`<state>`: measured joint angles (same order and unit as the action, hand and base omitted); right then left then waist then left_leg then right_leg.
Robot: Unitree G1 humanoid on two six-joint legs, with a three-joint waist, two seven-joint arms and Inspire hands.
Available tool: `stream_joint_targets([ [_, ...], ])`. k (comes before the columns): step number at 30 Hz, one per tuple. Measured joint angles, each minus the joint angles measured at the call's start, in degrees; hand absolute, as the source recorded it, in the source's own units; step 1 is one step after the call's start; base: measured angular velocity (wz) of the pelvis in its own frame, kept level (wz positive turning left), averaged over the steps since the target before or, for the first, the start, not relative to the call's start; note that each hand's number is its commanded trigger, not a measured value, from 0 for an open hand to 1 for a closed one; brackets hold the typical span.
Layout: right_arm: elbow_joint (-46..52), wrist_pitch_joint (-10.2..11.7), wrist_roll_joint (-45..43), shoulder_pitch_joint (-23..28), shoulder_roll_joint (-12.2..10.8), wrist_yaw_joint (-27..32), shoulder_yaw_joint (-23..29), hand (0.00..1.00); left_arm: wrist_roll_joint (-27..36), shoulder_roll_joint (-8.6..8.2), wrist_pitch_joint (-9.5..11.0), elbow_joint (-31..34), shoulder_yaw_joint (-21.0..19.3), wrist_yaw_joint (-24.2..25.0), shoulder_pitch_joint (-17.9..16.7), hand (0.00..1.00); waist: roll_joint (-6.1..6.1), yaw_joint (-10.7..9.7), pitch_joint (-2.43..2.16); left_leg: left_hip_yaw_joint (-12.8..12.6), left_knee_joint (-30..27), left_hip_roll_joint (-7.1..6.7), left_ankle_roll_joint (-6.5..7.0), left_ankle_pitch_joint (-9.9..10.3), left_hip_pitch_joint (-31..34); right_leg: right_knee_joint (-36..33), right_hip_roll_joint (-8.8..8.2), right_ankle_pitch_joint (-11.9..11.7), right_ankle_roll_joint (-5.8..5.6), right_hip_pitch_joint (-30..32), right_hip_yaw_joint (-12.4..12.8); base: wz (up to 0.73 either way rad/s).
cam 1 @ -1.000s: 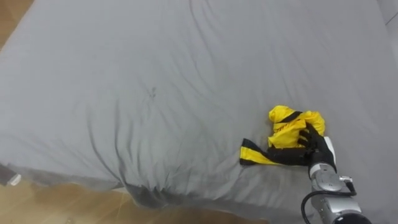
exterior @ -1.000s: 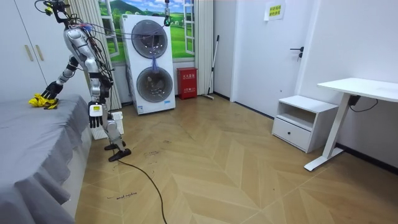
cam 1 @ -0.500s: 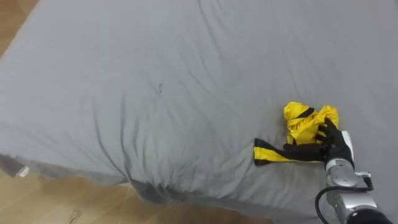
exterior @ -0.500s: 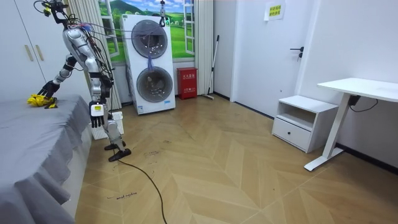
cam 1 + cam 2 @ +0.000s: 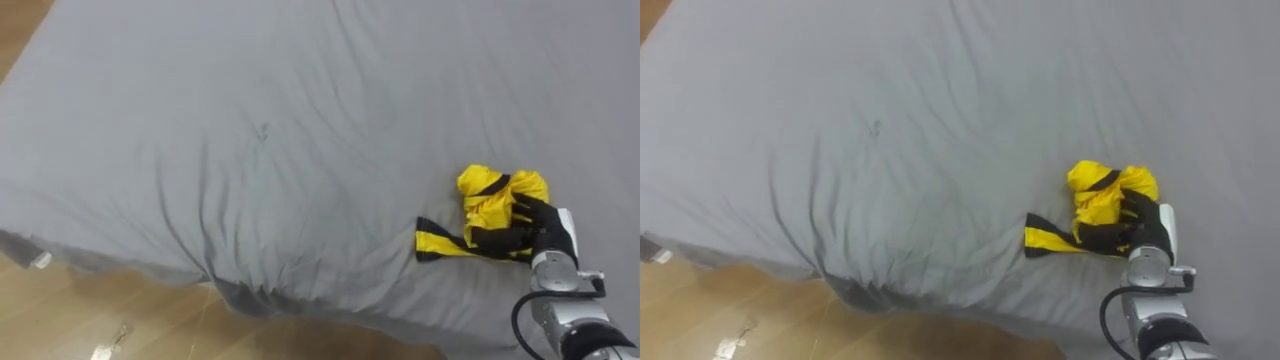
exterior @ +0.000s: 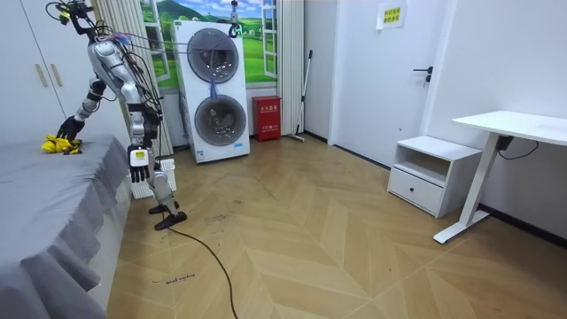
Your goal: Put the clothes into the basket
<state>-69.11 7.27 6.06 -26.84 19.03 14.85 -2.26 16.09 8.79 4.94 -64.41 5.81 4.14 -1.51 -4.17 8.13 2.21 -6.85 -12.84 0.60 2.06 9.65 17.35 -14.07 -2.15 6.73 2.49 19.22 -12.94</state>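
One garment (image 5: 484,196) (yellow, black-banded, crumpled into a lump) lies on the bed (image 5: 300,120), near the edge of its wrinkled grey sheet. Right hand (image 5: 535,228) has its dark fingers curled, clutching the cloth.

The right hand (image 5: 541,230) lies at the lower right of the left eye view, its forearm rising from the bottom edge and its dark fingers curled round the yellow cloth (image 5: 490,195). In the room view that arm stretches down to the left, and the left hand (image 6: 135,158) hangs low beside the body
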Motion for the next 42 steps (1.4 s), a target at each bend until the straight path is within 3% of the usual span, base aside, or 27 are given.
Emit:
stream_joint_targets([
  [7,-0.74,-1.10,-0.87,-0.09,0.00,-0.76,-1.05,1.00,0.11,0.13,0.11,0.17,0.16,0.03,0.13,0.00,-0.22,0.02,0.36,0.22,0.13,0.00,0.00,0.00,0.47,0.11,0.03,0.00,0.00,0.46,-0.04,0.00],
  [23,-1.68,-1.04,1.14,0.01,0.01,-1.12,-0.93,1.00,1.26,0.61,0.57,0.30,1.34,-0.08,0.16,0.00,-0.11,-0.20,0.30,0.62,0.03,0.00,0.00,0.00,1.37,0.31,0.06,0.00,0.00,0.96,-0.39,0.01],
  [29,3.45,-0.55,1.24,3.38,0.18,-0.68,-0.86,1.00,1.24,0.88,0.64,0.35,1.23,-0.25,-0.02,0.00,0.30,-1.05,-0.18,1.20,-0.68,-0.04,-0.01,-0.01,2.00,0.42,-0.06,0.00,0.00,0.93,-1.28,0.08],
  [31,5.46,0.16,2.64,5.56,0.18,-0.78,-0.86,1.00,1.23,0.89,0.65,0.26,1.16,-0.25,-0.10,0.00,0.60,-1.34,-0.53,1.22,-0.69,-0.04,-0.01,-0.01,1.52,0.42,-0.08,-0.01,0.00,0.44,-1.27,0.00],
  [35,9.69,0.40,4.18,10.59,0.18,-1.14,-0.74,1.00,1.34,1.22,0.82,-0.02,0.93,-0.28,-0.92,0.00,0.67,-1.56,-0.81,0.60,-0.46,0.06,-0.01,-0.01,-1.20,0.63,0.05,0.00,0.00,-2.05,-1.05,-0.08],
  [39,19.95,0.24,5.12,16.85,0.14,-1.77,-0.19,1.00,1.88,1.19,0.93,0.00,-1.03,-0.71,-2.87,0.00,0.09,-3.34,-1.17,-1.38,0.79,0.22,-0.01,0.00,-5.76,0.95,0.31,0.07,-0.11,-5.37,1.19,-0.26],
  [40,23.57,0.13,5.05,18.95,0.11,-1.95,0.10,1.00,1.78,1.21,0.93,0.00,-2.06,-0.86,-3.86,0.00,-0.53,-3.86,-1.53,-2.14,1.46,0.21,-0.01,-0.01,-7.63,1.71,0.48,0.18,-0.21,-6.88,1.97,-0.26],
  [42,29.31,0.08,5.55,21.27,0.11,-2.57,1.06,1.00,1.74,1.25,0.92,-0.03,-3.53,-0.97,-5.12,0.00,-1.30,-5.30,-1.83,-2.66,1.71,0.22,-0.02,0.00,-9.76,2.80,0.63,0.31,-0.32,-9.14,2.45,-0.21],
])
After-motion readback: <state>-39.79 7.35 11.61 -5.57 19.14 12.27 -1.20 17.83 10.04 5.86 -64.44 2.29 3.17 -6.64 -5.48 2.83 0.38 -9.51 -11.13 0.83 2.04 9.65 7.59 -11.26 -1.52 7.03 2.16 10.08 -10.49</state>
